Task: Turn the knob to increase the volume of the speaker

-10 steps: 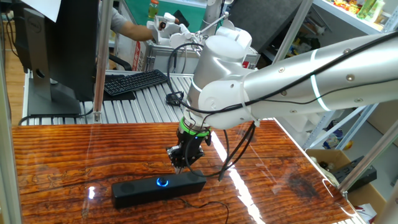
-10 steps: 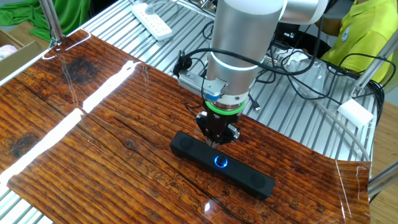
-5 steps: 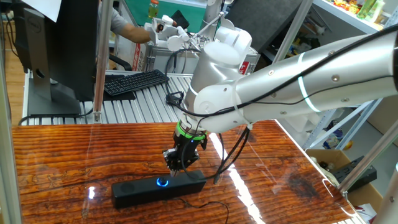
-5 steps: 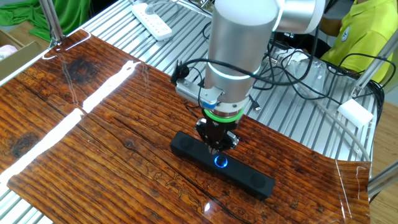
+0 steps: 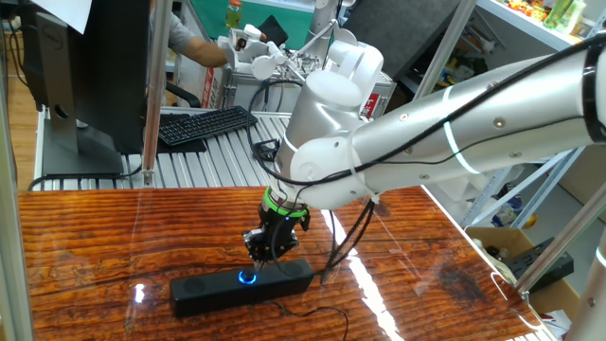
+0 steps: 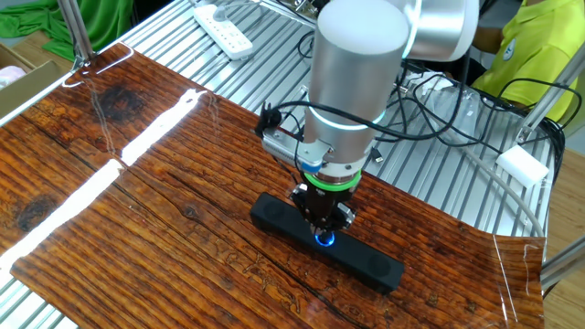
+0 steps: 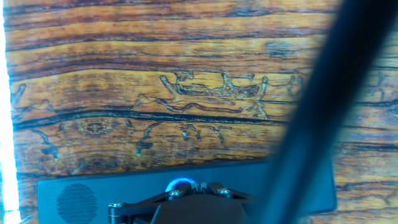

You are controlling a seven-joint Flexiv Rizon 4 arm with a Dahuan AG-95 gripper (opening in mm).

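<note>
the wooden tabletop (image 5: 114, 237) fills the scene, and the flexiv arm (image 5: 454, 133) reaches across it from the far right side, bending down toward the near edge. the speaker (image 5: 241, 283) lies flat close to the near edge in one fixed view, roughly midway along it, its long axis running nearly parallel to that edge with a slight tilt. in the other fixed view the speaker (image 6: 326, 241) sits toward the table's corner beside the metal slats, well apart from the bright glare streak.

the gripper (image 5: 262, 248) points straight down and hangs just above the knob (image 5: 247, 278), whose blue ring glows at the centre of the bar's long face. from the other fixed view the knob's blue ring shows plainly just beneath the gripper (image 6: 323, 222). in the hand view the knob (image 7: 180, 185) peeks out just beyond the gripper hardware at the bottom edge, so it lies almost directly below the tips, a touch forward. whether the jaws are apart or closed i cannot tell; they look narrow, and contact with the knob is not clear. the next move likely calls for a short descent centred on the dial, then a twist about the vertical axis.
</note>
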